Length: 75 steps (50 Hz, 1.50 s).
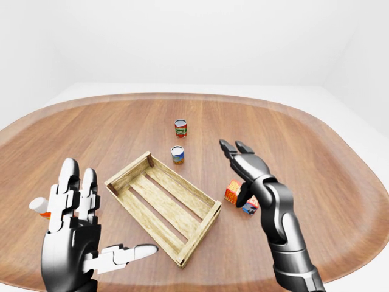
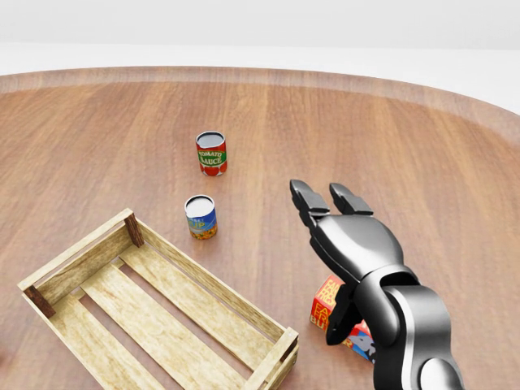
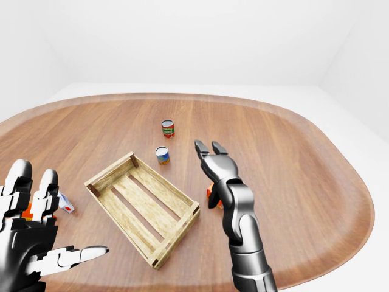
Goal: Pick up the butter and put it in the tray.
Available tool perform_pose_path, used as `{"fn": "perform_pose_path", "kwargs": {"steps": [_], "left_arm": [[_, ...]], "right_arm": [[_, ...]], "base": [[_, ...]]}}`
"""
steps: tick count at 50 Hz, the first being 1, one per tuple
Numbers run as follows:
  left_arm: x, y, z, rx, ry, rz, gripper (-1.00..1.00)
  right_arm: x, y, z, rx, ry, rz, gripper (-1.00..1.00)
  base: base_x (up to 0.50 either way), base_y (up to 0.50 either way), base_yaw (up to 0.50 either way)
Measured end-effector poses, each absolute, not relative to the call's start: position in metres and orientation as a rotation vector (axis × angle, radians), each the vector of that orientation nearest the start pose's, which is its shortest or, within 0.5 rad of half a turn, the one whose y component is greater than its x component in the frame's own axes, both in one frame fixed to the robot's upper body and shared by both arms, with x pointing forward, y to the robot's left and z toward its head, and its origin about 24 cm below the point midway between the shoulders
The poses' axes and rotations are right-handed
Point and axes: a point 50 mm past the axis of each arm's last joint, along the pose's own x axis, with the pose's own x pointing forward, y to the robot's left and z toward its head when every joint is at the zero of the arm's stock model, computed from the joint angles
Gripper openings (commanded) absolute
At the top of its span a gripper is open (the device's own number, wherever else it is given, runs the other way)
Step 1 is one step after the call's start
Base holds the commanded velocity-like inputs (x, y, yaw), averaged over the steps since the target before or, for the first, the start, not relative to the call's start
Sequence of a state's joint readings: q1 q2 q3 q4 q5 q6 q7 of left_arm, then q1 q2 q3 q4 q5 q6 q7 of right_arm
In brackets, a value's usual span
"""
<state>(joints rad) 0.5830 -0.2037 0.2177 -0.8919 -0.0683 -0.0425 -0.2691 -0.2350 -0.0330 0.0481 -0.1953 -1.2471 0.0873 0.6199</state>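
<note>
A small orange-red and blue packet (image 2: 326, 301), which I take for the butter, lies on the wooden table to the right of the tray. It is partly hidden under my right hand (image 2: 321, 193). That hand is open, its fingers stretched out flat above the packet and its thumb down beside it. The tray is an empty slatted wooden crate (image 1: 129, 173) lying askew in the middle of the left-eye view. My left hand (image 1: 100, 213) is open and empty, raised at the lower left of that view, left of the crate.
A red tomato sauce can (image 2: 211, 153) and a blue-and-yellow can (image 2: 201, 216) stand above the crate. A small white and orange carton (image 3: 65, 204) lies at the left, partly behind my left hand. The oval table's raised rim (image 1: 340, 134) curves round.
</note>
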Motion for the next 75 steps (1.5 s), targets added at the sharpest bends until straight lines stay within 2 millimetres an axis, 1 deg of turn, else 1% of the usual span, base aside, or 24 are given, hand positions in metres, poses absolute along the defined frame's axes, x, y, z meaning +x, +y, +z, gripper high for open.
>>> {"fn": "perform_pose_path", "kwargs": {"steps": [19, 30, 52, 75], "left_arm": [[0.123, 0.193, 0.141, 0.05, -0.362, 0.166, 1.0], [0.124, 0.194, 0.14, 0.048, -0.359, 0.165, 1.0], [0.126, 0.194, 0.139, 0.045, -0.354, 0.163, 1.0], [0.127, 0.195, 0.138, 0.043, -0.349, 0.164, 1.0]], "right_arm": [[0.287, -0.125, 0.097, -1.241, 0.065, 0.344, 1.0], [0.289, -0.13, 0.086, -1.187, 0.085, 0.346, 1.0], [0.293, -0.139, 0.056, -1.093, 0.159, 0.354, 1.0], [0.298, -0.145, 0.041, -1.042, 0.193, 0.328, 1.0]], "base": [[0.0, 0.0, 0.0], [0.0, 0.0, 0.0], [0.0, 0.0, 0.0], [0.0, 0.0, 0.0]]}}
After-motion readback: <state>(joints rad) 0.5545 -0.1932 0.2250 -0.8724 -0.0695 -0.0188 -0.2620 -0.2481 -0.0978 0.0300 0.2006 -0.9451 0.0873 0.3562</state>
